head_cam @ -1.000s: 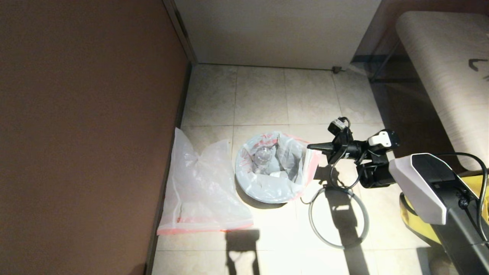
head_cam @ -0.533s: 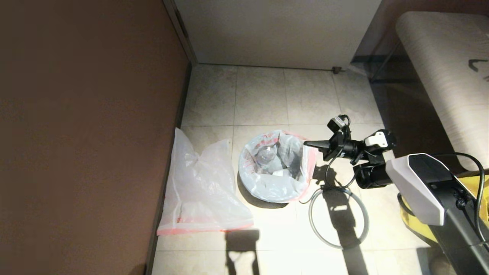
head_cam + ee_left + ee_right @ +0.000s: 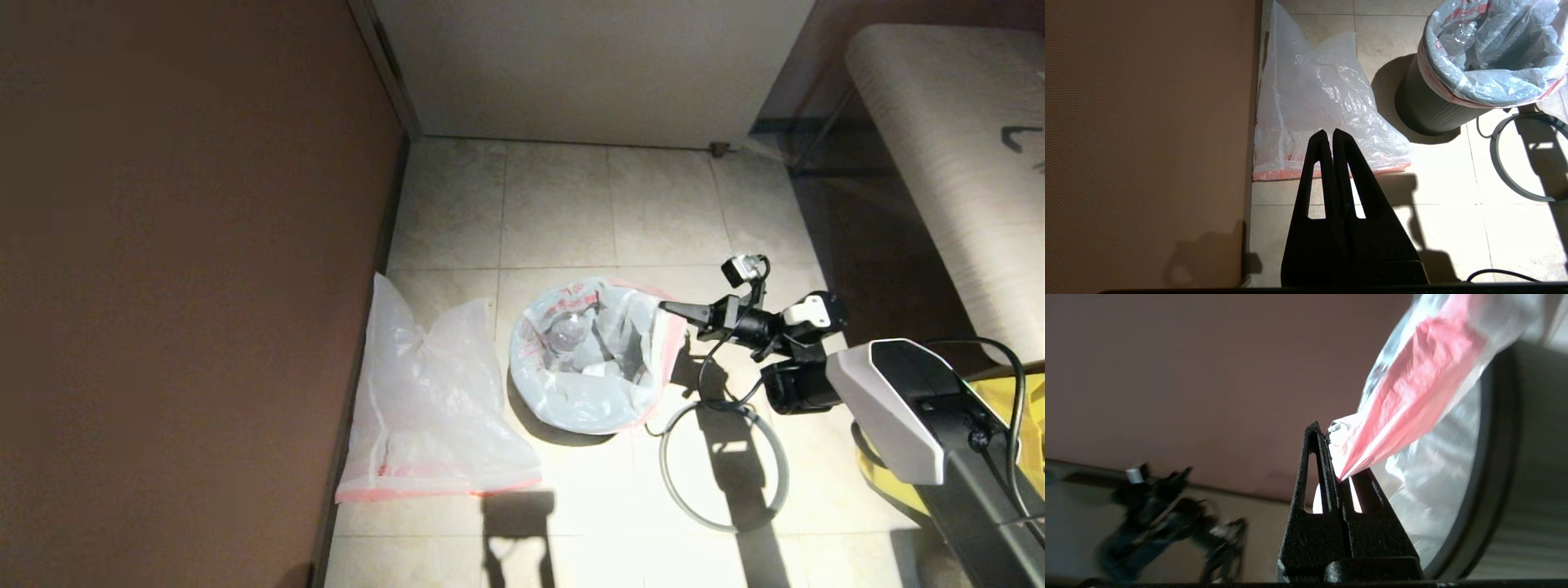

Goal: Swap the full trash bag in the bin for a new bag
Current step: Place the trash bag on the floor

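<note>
Full trash bag [image 3: 584,363] sits inside the bin [image 3: 1423,110] on the tiled floor [image 3: 555,204], its mouth folded over the rim, a clear bottle [image 3: 565,333] visible within. The right gripper [image 3: 665,308] is at the bag's right edge, fingers closed with the red-pink band [image 3: 1404,404] pinched between them, as the right wrist view confirms. Compared with a second ago, the wrist has rolled and the band on that side appears drawn slightly upward and outward from the rim; the bag otherwise remains seated in the bin. Judgement: the edge is being peeled free, an early step in lifting the bag out. Removal is not yet done.

The grey hoop [image 3: 724,465] lies on the floor just right of the bin, already off, so nothing clamps the bag. The new bag [image 3: 433,408] lies flat against the brown wall [image 3: 188,286], left of the bin, untouched. The left gripper [image 3: 1327,136] is closed and empty, parked above the new bag. A yellow bag [image 3: 1000,433] shows partly behind the right arm.

Risk noted: thin film may tear under a single-point pull.
</note>
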Robot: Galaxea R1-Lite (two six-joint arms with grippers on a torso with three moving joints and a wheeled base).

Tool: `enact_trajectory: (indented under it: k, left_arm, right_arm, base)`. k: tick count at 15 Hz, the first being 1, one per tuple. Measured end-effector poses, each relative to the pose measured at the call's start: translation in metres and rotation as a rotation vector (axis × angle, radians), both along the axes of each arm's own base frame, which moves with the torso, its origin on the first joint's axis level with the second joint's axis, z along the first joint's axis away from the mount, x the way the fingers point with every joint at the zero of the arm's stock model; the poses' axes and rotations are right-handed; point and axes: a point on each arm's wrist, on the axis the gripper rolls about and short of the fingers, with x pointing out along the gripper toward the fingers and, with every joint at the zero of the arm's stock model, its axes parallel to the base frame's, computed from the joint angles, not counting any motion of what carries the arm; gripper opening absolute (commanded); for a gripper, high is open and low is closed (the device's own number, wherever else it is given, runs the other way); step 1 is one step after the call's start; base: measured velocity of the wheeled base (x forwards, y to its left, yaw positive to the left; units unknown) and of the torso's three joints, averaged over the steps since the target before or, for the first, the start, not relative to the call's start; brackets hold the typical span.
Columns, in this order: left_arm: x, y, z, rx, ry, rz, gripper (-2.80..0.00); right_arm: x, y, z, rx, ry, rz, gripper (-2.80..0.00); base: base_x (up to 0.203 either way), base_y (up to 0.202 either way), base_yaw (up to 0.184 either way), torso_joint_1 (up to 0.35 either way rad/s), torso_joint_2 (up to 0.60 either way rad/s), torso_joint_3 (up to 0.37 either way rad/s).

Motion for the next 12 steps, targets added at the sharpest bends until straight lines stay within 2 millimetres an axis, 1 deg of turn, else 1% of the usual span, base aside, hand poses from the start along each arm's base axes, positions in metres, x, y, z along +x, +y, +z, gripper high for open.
enact_trajectory:
  k: [2,4,7,9,12]
  left_arm:
    - [0.0,0.0,0.0,0.0,0.0,0.001,-2.8]
    - [0.0,0.0,0.0,0.0,0.0,0.001,-2.8]
    - [0.0,0.0,0.0,0.0,0.0,0.001,-2.8]
    - [0.0,0.0,0.0,0.0,0.0,0.001,-2.8]
    - [0.0,0.0,0.0,0.0,0.0,0.001,-2.8]
  right_arm:
    - [0.002,-0.013,0.0,0.02,-0.055,-0.082,-2.8]
    - [0.004,-0.02,0.0,0.06,-0.079,-0.178,-2.8]
    - [0.004,-0.022,-0.007,0.087,-0.052,-0.335,-2.8]
    - [-0.001,-0.024,-0.014,0.081,-0.021,-0.398,-2.8]
    - [-0.013,-0.012,-0.012,0.07,0.031,-0.431,-2.8]
  base:
    - [0.0,0.0,0.0,0.0,0.0,0.0]
    - [0.0,0.0,0.0,0.0,0.0,0.0]
    - [0.0,0.0,0.0,0.0,0.0,0.0]
    - [0.0,0.0,0.0,0.0,0.0,0.0]
    - [0.0,0.0,0.0,0.0,0.0,0.0]
